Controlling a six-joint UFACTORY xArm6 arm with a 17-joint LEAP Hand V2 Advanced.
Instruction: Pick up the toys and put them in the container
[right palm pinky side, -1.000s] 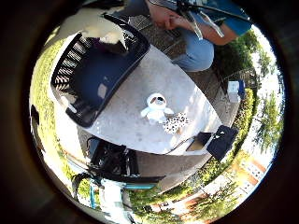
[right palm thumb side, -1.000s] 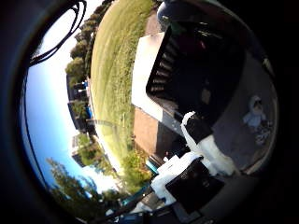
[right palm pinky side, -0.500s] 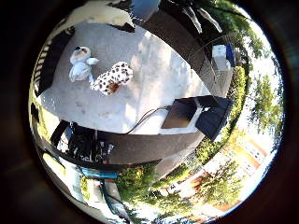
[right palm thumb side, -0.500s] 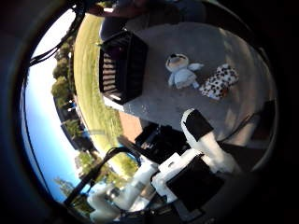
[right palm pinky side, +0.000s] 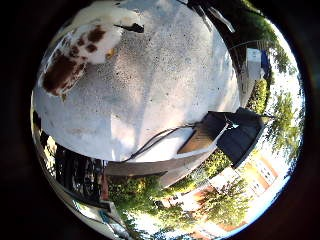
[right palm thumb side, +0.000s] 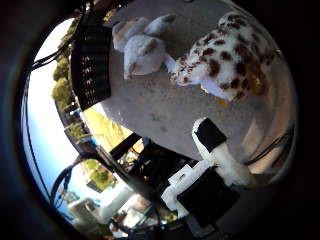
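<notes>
A white plush toy with brown spots (right palm thumb side: 225, 60) lies on the grey table (right palm thumb side: 150, 110), large in the thumb side view and close to my palm. Touching it lies a pale grey and white plush animal (right palm thumb side: 140, 47). Beyond that one stands the dark slatted container (right palm thumb side: 90, 65) at the table's edge. One white and black finger (right palm thumb side: 215, 150) of my right hand (right palm thumb side: 207, 175) reaches out straight over the table, short of the spotted toy and touching nothing. The spotted toy (right palm pinky side: 75, 55) also shows in the little finger side view.
A dark box-like object (right palm pinky side: 235, 137) with a brown panel sits at the table's far edge. Past the table are grass, trees and buildings. Dark frames and gear (right palm thumb side: 150, 165) stand below the table's edge.
Both views have closed in on the toys, so my hand has come down nearer the spotted toy. The toys lie as before.
</notes>
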